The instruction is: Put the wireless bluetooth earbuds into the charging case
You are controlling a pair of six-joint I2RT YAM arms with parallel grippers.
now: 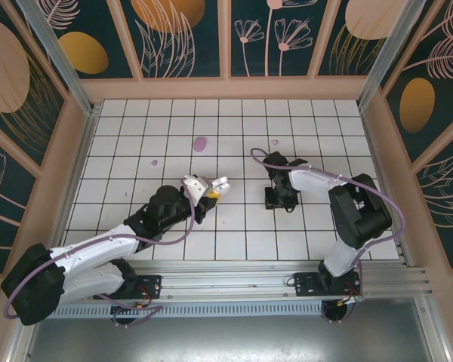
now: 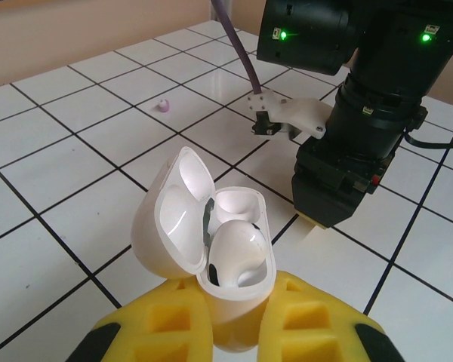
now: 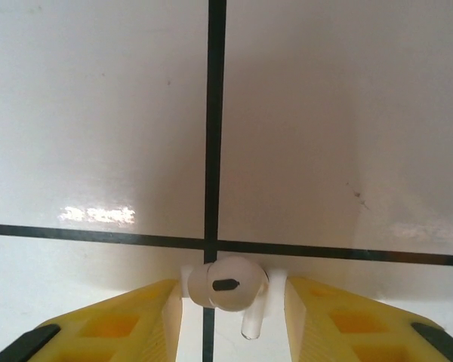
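The left gripper (image 2: 238,305) is clamped on the case (image 2: 183,226). The base is pinched between the yellow fingers (image 2: 174,320) and the lid is swung open to the left. In the left wrist view a seated earbud (image 2: 240,253) is seen in the nearer socket, and the farther socket (image 2: 235,204) is bare. From the top, the case (image 1: 220,183) is reduced to small white lobes at the left gripper (image 1: 205,190), too small for its contents to be read.

The right gripper (image 3: 232,292) is lowered to the table (image 3: 98,113). A loose earbud (image 3: 226,285) lies between its fingers (image 3: 136,320) at a crossing of grid lines, stem toward the wrist. Whether the pads press on it cannot be told.

The spacing is given by the top view. The right gripper (image 1: 278,197) is pointed down at the tiles, right of the left gripper and apart from it. In the left wrist view it (image 2: 332,196) is seen just beyond the case, not touching.

Both grippers are placed near the middle of the table (image 1: 234,124), and the walls (image 1: 226,89) are well apart from them. Open tiles are left toward the far edge, where a purple oval (image 1: 200,143) lies. A pink speck (image 2: 164,105) is seen far left of the case.
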